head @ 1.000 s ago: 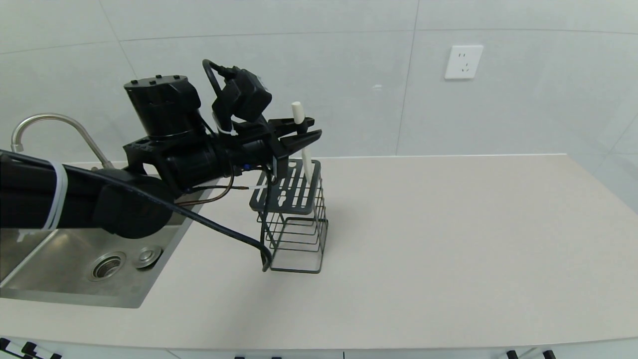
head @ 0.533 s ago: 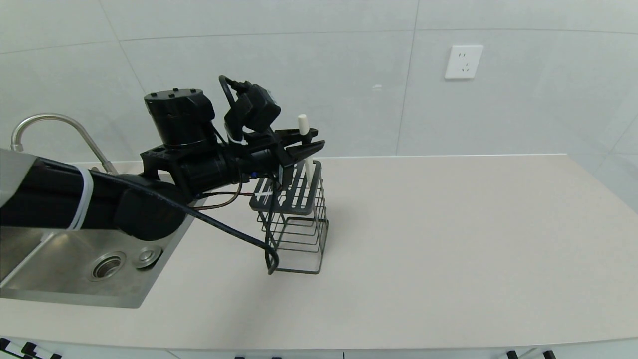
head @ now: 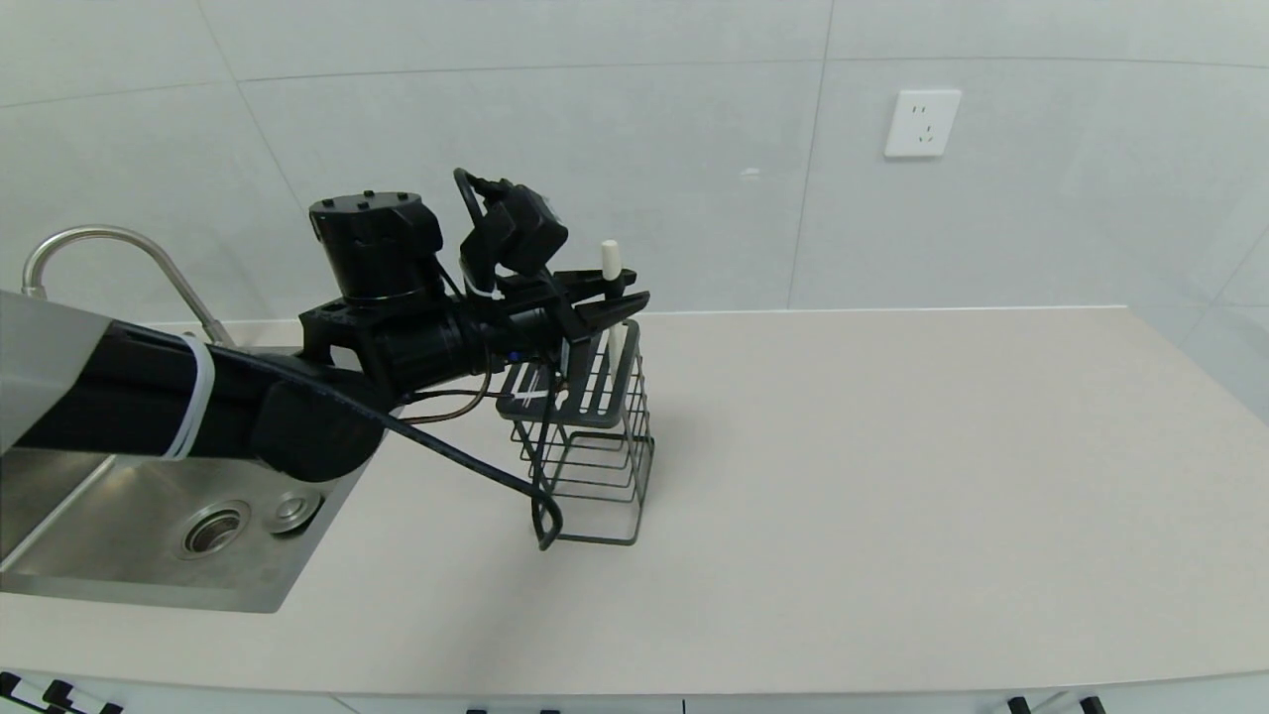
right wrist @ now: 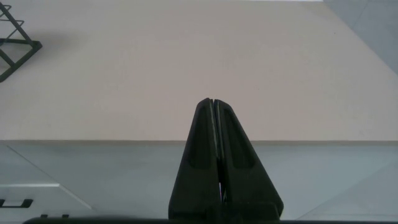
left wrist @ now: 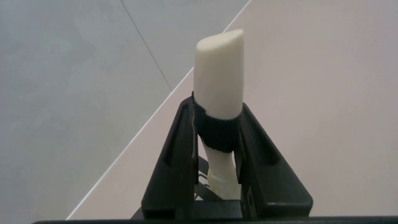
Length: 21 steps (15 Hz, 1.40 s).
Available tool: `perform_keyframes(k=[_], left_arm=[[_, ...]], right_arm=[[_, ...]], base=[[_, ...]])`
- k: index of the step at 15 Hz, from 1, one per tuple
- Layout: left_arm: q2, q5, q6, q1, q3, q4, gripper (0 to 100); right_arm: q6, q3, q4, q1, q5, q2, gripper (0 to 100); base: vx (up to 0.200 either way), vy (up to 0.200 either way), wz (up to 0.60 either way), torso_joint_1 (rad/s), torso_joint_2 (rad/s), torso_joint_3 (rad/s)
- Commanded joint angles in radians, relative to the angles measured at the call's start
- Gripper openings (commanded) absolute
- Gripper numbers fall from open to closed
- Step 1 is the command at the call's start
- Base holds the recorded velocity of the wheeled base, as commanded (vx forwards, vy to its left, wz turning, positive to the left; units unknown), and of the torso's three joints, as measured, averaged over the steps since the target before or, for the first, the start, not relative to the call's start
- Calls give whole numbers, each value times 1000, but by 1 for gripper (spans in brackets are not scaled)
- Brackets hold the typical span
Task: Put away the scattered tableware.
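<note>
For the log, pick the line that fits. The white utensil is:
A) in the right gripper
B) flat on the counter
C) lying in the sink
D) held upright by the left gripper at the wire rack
D: the left gripper is shut on the utensil, which stands upright with its lower part down at the slotted top of the rack.
</note>
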Motion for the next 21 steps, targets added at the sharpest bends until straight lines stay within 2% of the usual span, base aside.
perform_keyframes(k=[1,17,21], left_arm=[[6,0,0,0,2,1,0],[33,0,0,2,23,-1,0],[39,0,-7,3,38,-28,0]], right_arm=[[0,0,-1,0,1,1,0],[0,0,-1,0,1,1,0],[0,0,-1,0,1,1,0]], base=[[0,0,0,0,0,0],[0,0,0,0,0,0],[0,0,0,0,0,0]])
